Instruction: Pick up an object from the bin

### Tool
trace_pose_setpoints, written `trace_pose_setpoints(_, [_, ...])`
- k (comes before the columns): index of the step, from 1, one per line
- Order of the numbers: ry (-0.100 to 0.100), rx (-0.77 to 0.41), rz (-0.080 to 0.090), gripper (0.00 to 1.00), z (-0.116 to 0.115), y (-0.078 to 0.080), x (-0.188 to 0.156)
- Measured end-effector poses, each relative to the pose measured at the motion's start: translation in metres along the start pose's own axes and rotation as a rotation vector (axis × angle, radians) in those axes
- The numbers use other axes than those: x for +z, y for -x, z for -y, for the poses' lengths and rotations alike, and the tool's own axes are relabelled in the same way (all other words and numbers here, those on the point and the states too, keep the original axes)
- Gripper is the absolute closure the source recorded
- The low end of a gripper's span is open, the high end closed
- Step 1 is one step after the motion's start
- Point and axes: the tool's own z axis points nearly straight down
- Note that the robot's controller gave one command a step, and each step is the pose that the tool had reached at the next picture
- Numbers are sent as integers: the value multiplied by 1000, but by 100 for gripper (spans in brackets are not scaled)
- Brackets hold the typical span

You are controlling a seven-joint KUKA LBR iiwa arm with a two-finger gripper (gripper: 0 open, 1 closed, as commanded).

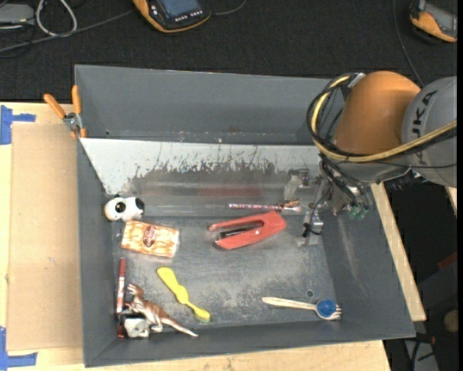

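Gripper (311, 224) hangs low in the right part of the grey bin (216, 114), under the arm's orange cover (374, 114) and its looped cables. From this angle I cannot tell whether it is spread or pressed together.

Just to its left a red stapler (249, 231) lies flat on the bin floor. The stapler's right end is close beside the gripper, but it is not clear whether the two touch. Just above the stapler a thin striped pencil (256, 205) lies nearly level, with its right tip up against the gripper's upper part.

Below the gripper, near the front wall, lies a pale stick with a blue head (302, 305). Further to the lower left a yellow plastic handle (182, 292) lies at a slant.

Well to the left of the gripper there is an orange snack packet (148, 240), and a black-and-white panda ball (123, 207) sits just above it.

Farthest from the gripper, in the lower left corner, a toy dinosaur (152, 315) lies on its side. Beside it a red pen (121, 283) runs along the left wall.
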Motion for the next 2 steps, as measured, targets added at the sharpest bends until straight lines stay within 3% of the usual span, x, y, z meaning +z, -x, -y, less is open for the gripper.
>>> trace_pose_setpoints(1, [-1, -2, 7, 0, 0, 2, -5])
trace_pose_setpoints(2, [1, 81, 8, 0, -43, -10, 51])
